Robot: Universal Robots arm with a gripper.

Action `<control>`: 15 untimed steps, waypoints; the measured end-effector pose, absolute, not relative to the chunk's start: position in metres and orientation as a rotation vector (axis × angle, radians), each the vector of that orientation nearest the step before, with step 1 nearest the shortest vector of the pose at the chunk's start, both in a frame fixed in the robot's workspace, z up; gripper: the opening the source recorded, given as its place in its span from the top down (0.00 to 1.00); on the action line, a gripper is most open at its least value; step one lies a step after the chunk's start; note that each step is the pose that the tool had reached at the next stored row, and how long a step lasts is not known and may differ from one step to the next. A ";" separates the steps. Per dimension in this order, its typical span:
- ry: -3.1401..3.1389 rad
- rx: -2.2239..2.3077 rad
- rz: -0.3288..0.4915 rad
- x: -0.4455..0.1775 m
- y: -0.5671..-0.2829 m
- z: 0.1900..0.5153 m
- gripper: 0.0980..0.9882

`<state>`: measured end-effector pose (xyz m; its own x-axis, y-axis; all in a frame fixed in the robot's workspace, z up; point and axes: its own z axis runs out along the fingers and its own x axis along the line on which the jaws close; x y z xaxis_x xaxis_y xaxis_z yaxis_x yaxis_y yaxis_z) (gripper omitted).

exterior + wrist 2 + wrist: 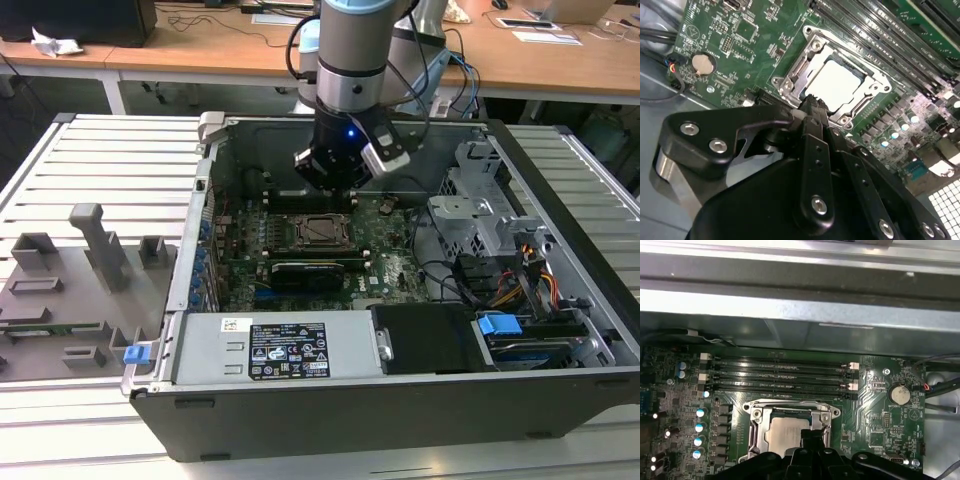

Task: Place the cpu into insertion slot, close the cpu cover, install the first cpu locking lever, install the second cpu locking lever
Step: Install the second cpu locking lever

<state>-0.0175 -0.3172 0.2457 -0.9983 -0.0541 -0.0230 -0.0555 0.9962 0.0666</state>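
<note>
Open computer case (560, 300) on slatted surface (100, 170): cpu (837, 82) seated under cover (800, 67), end effector (812, 107) pressed together empty; off-center push could bend levers.

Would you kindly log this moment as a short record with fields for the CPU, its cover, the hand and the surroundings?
cpu: silvery-topped cpu seated in the insertion slot
cpu cover: metal cpu cover lying down flat around the chip
hand: hand just above the socket's edge, holding nothing, fingers together
surroundings: green motherboard inside an open computer case; coin battery and memory slots near the socket
</note>
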 end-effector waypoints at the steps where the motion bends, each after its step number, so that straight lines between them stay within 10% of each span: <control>1: 3.118 -0.086 0.105 -0.018 -0.319 0.246 0.99; 15: 3.118 -0.086 0.105 -0.018 -0.329 0.246 0.99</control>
<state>-0.0176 -0.3288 0.2457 -0.9983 -0.0542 -0.0229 -0.0556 0.9962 0.0665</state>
